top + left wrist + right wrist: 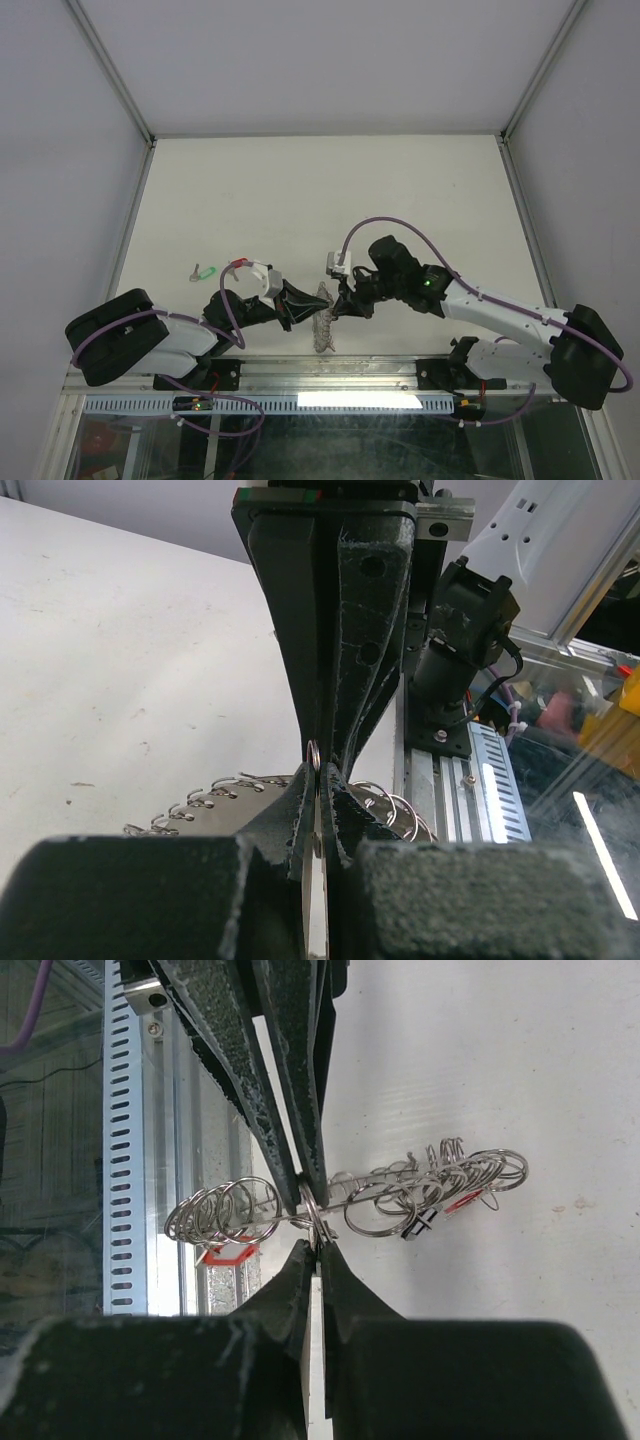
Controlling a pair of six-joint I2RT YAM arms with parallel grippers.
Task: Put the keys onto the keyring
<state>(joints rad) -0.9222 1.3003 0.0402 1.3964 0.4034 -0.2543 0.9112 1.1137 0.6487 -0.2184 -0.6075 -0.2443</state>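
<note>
Pale grey walls [330, 60] enclose the white tabletop [300, 190] left, far and right. An aluminium rail [330, 372] runs along its near edge, with a bright strip [370, 400] below.

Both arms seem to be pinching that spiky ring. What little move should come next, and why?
Probably the right tool should let go of the keyring and back off a little. Both tools are clamped shut on it; the left tool could likely hold it alone.
</note>
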